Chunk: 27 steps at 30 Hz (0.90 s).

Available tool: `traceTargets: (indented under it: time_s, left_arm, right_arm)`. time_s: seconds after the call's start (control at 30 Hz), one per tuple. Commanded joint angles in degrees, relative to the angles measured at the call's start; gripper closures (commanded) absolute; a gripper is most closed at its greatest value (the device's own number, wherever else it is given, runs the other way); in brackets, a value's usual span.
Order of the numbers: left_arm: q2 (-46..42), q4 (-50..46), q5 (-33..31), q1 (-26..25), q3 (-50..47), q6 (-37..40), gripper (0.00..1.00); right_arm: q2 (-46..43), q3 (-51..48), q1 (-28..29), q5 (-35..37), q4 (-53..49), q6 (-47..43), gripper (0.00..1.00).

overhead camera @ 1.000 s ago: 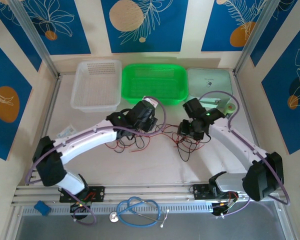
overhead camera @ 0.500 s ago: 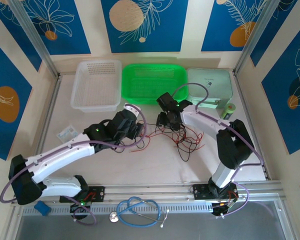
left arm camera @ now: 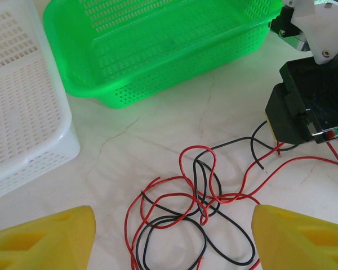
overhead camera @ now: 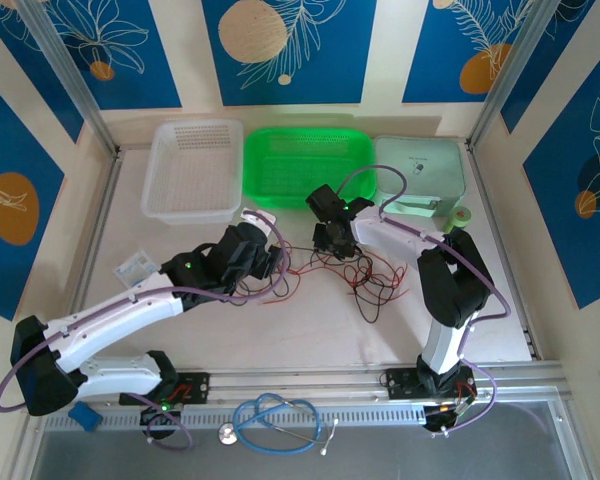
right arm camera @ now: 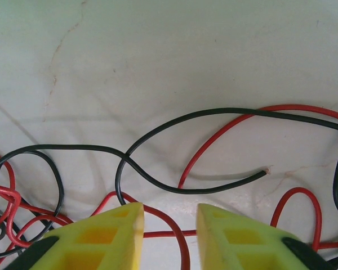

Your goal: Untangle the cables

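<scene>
Several cables (left arm camera: 200, 191) lie knotted on the table (overhead camera: 310, 330) before the green basket (overhead camera: 310, 165), and with our left gripper (left arm camera: 173, 225) wide open and empty above them and our right gripper (right arm camera: 170, 222) narrowly parted, gripping nothing, we might pinch crossed strands together and tighten the knot.

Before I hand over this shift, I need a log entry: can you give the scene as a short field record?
cables: thin red and black curly wires, tangled together on the pale marbled table
left gripper: wide open, above the tangle
right gripper: jaws slightly apart, one red wire crossing the gap
baskets: green perforated plastic basket and white perforated plastic basket, side by side beyond the tangle
</scene>
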Motion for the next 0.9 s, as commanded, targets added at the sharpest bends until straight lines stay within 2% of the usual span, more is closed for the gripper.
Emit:
traceTargets:
  time_s: [0.0, 0.4, 0.63, 0.87]
  left_arm:
    - [-1.15, 0.97, -1.36, 0.25, -0.65, -0.46, 0.27]
    - [-3.2, 0.64, -1.22, 0.32, -1.79, -1.36, 0.27]
    - [-4.4, 1.1, 0.85, 0.32, -2.93, -1.98, 0.26]
    - [-4.93, 3.66, 1.7, 0.3, -5.27, -1.78, 0.27]
  right_arm:
    - [-0.21, 1.36, 0.38, 0.88, -1.6, 0.93, 0.75]
    - [-1.22, 3.04, 0.47, 1.51, -2.68, -1.31, 1.0]
    - [-6.71, 4.89, 1.43, 2.76, -5.4, -3.23, 1.0]
    - [-15.15, 12.95, 3.51, 5.33, -11.45, -7.07, 1.0]
